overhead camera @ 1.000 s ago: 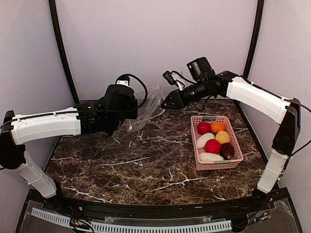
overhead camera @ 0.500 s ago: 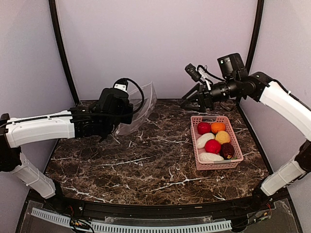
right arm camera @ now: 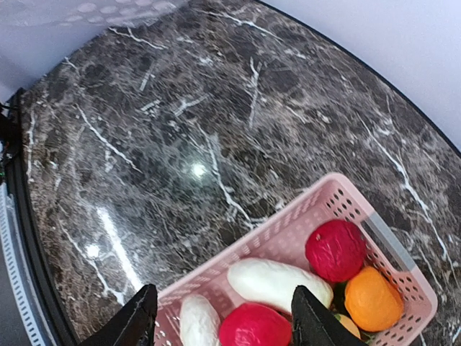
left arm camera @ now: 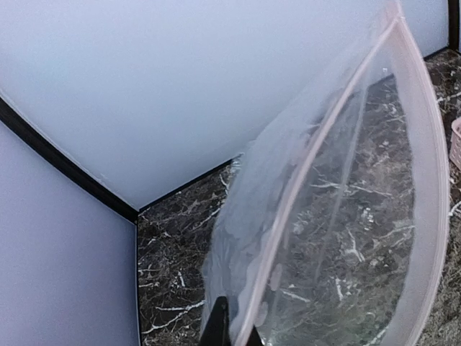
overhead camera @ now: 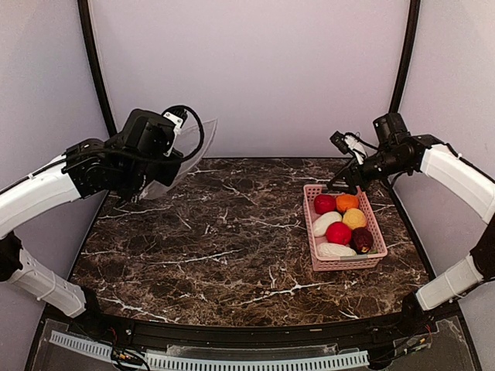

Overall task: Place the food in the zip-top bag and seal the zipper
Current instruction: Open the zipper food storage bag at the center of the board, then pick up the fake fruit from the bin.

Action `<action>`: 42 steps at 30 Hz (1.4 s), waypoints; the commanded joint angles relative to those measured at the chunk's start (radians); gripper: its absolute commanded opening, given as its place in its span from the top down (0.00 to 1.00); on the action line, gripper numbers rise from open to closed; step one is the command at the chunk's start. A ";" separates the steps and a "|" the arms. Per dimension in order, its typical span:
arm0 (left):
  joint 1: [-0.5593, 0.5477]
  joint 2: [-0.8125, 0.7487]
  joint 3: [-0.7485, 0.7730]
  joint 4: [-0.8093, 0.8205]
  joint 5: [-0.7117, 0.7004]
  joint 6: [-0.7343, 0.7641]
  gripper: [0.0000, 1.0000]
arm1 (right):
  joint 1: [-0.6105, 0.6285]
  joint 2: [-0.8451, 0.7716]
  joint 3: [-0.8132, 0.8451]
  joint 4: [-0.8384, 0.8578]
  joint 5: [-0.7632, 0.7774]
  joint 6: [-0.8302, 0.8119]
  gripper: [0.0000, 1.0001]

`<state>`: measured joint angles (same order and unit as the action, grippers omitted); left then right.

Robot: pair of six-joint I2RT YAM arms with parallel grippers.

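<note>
My left gripper (overhead camera: 155, 174) is raised at the far left, shut on the edge of the clear zip-top bag (overhead camera: 186, 151), which hangs in the air. In the left wrist view the fingertips (left arm camera: 216, 328) pinch the bag (left arm camera: 245, 216) at its pinkish zipper (left arm camera: 291, 190), and the mouth gapes open. The food (overhead camera: 339, 233) lies in a pink basket (overhead camera: 344, 265): two red balls, an orange, a yellow, a maroon and two white pieces. My right gripper (overhead camera: 338, 184) hovers open over the basket's far end. Its empty fingers (right arm camera: 229, 321) straddle a white piece (right arm camera: 277, 281) and a red ball (right arm camera: 256, 326).
The dark marble table (overhead camera: 224, 239) is ringed by pale walls and black corner posts (overhead camera: 97, 85). The basket stands at the right, close to the right arm's white links (overhead camera: 456, 170). A perforated white strip (overhead camera: 232, 362) runs along the near edge.
The left arm has lifted the bag higher and to the left. The right gripper has swung right, away from the bag to above the basket, and opened wider.
</note>
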<state>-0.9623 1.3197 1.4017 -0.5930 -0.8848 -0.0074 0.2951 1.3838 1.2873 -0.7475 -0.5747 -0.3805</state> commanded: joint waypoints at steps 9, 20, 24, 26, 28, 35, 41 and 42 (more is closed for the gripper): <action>-0.013 0.239 0.001 0.094 0.511 -0.221 0.99 | -0.007 -0.078 -0.131 -0.020 0.142 -0.085 0.31; -0.012 0.271 0.016 0.105 0.499 -0.219 0.99 | -0.004 -0.092 -0.284 -0.041 0.215 -0.195 0.31; -0.012 0.271 0.010 0.113 0.491 -0.222 0.99 | -0.004 -0.060 -0.298 -0.030 0.228 -0.197 0.31; -0.012 0.272 0.010 0.112 0.486 -0.220 0.99 | -0.004 -0.045 -0.301 -0.026 0.236 -0.198 0.32; -0.012 0.273 0.011 0.109 0.483 -0.220 0.99 | -0.004 -0.031 -0.302 -0.022 0.244 -0.197 0.32; -0.012 0.278 0.010 0.108 0.477 -0.225 0.99 | 0.003 0.026 -0.308 0.017 0.286 -0.172 0.32; -0.012 0.286 0.010 0.111 0.470 -0.225 0.99 | 0.021 0.078 -0.308 0.046 0.346 -0.151 0.32; -0.012 0.288 0.010 0.111 0.468 -0.223 0.99 | 0.024 0.085 -0.307 0.048 0.349 -0.149 0.32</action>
<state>-0.9699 1.6085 1.4040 -0.4873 -0.4038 -0.2226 0.3038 1.4452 0.9905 -0.7372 -0.2684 -0.5537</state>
